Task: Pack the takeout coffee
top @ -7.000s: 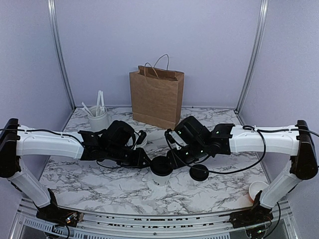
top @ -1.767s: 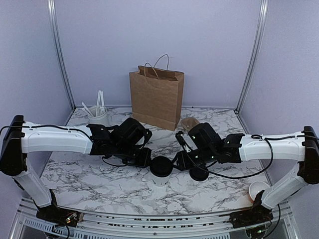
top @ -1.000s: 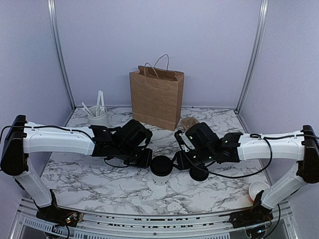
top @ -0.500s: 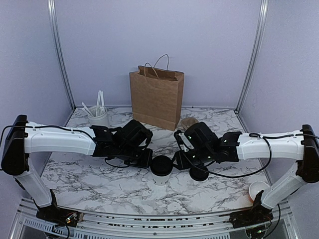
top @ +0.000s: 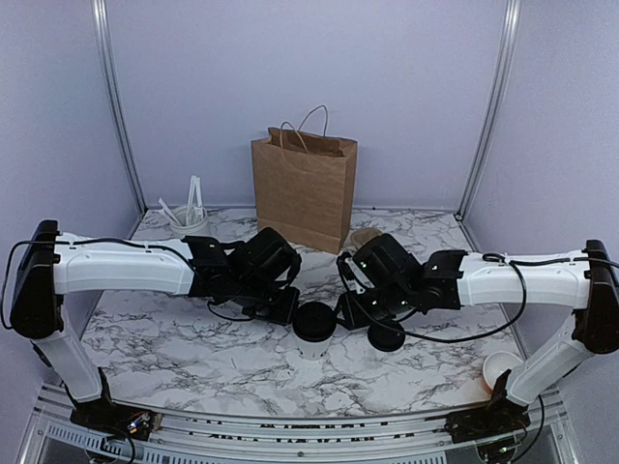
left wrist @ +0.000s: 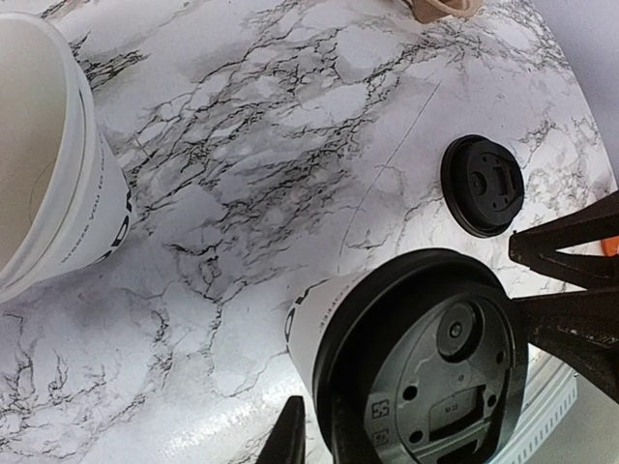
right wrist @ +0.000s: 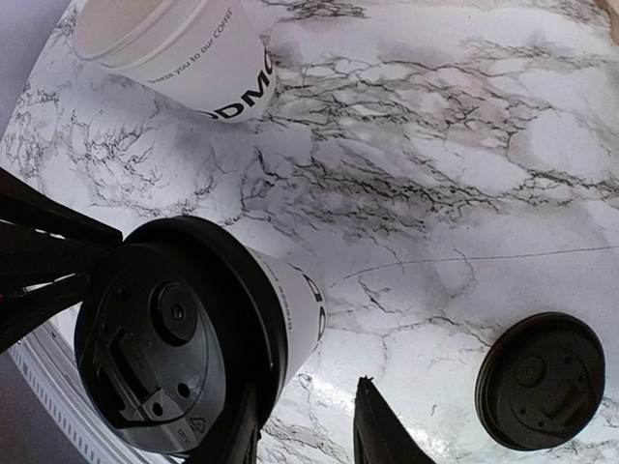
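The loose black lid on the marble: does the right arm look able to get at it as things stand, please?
Probably yes. The loose black lid lies flat on bare marble close beside the right gripper, clear of the takeout coffee, with nothing between them; lying flat, it may be awkward to pinch.

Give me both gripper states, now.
Left gripper: slightly open, nothing seen in it, its tip beside the takeout coffee.
Right gripper: open, jaws apart beside the same cup, no grip visible.
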`<state>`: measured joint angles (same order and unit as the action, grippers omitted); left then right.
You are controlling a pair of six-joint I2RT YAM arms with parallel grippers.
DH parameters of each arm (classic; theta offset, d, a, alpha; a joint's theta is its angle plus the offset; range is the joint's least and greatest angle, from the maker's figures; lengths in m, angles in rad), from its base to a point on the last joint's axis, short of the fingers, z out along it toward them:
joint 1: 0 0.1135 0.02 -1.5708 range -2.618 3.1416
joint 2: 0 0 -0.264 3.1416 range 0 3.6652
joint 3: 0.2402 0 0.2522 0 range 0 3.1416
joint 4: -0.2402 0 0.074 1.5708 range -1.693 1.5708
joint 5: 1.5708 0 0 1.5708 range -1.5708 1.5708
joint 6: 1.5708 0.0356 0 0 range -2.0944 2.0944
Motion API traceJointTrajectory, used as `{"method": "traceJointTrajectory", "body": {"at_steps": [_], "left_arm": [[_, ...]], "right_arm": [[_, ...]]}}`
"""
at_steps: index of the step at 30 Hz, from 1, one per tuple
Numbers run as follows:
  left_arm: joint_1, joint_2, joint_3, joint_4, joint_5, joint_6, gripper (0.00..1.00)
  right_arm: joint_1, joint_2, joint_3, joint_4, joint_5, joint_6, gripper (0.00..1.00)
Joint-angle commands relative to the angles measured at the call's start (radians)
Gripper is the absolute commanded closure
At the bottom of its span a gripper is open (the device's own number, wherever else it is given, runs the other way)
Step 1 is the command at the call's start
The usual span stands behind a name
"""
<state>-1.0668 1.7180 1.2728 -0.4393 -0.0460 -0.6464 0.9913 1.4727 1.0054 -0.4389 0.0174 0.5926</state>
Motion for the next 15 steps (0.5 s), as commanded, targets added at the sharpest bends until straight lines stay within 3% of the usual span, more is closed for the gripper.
{"method": "traceJointTrajectory", "body": {"at_steps": [1, 15], "left_arm": [[-0.007, 0.067, 0.006, -0.145, 0.02, 0.047, 0.89], [0.005, 0.068, 0.114, -0.16, 0.015, 0.08, 0.86]], "right_arm": [[0.027, 0.017, 0.036, -0.046, -0.01, 0.004, 0.67], [0.027, -0.006, 0.073, -0.073, 0.057, 0.042, 0.65]]}}
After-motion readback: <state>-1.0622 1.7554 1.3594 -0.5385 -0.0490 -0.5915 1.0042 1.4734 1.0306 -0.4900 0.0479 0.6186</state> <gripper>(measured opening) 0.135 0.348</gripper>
